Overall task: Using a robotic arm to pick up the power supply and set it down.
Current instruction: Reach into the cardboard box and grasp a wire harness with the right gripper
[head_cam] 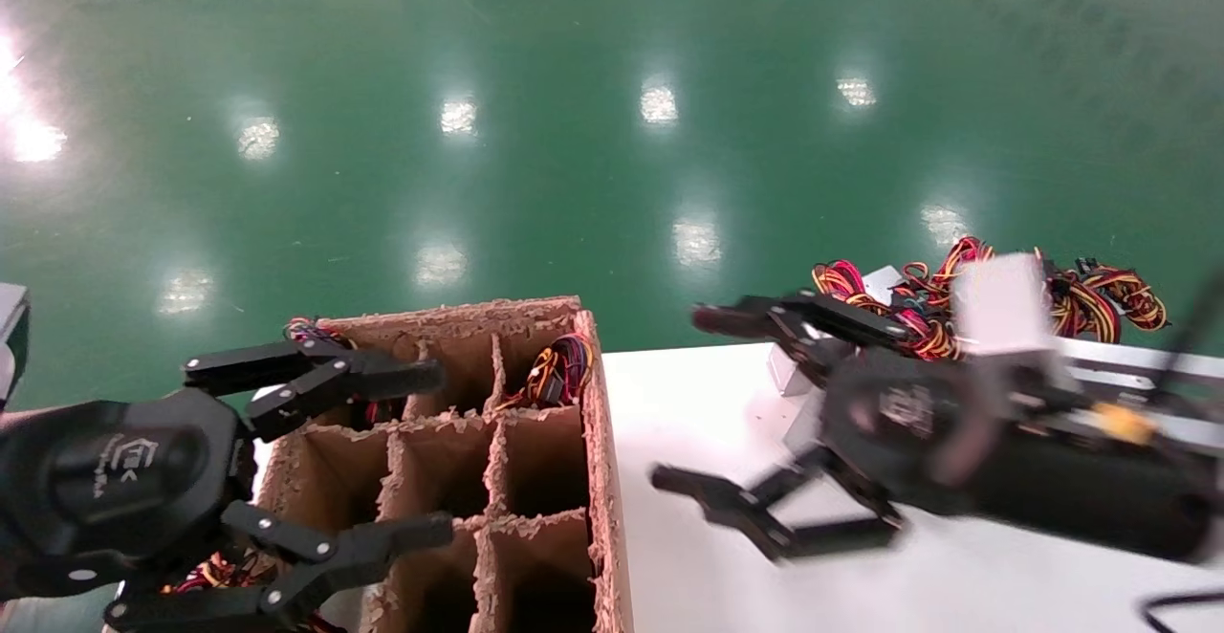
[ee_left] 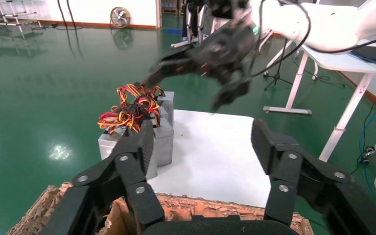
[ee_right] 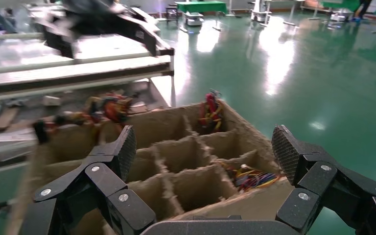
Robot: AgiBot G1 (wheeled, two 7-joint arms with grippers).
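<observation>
Right end effector (head_cam: pixel 765 423): centre-right of the head view, over the white counter (head_cam: pixel 688 442); fingers spread wide and released, nothing between them. It looks blurred, so it is likely in motion.
Left end effector (head_cam: pixel 316 466): lower left of the head view, released, fingers splayed over the cardboard box (head_cam: pixel 602 480); they are closing.
Power supply (ee_left: pixel 164 134): silver-grey boxes with red, yellow and black wires sit at the far edge of the counter, centre-left in the left wrist view. In the head view their wire bundles (head_cam: pixel 918 303) show upper right, beyond the right arm, which hides most of the metal cases.
Cardboard box: divided into compartments, standing just beside the counter in the head view; a few compartments hold wire bundles, the ones nearest the middle look empty.
Step in hand, as judged: positioning the right end effector for a pick, since it holds nothing.
Doing it well: line the open fingers up across the flat sides of one metal case, not the wires; loose cables would slip and drag neighbouring units.
Approach: come in with the fingers clear of the looped wires, and close only once the case sits squarely between the pads.
Risk: the units touch one another and their cables are tangled, so lifting one may tug another.
Uncertain: which unit is the target cannot be told.
</observation>
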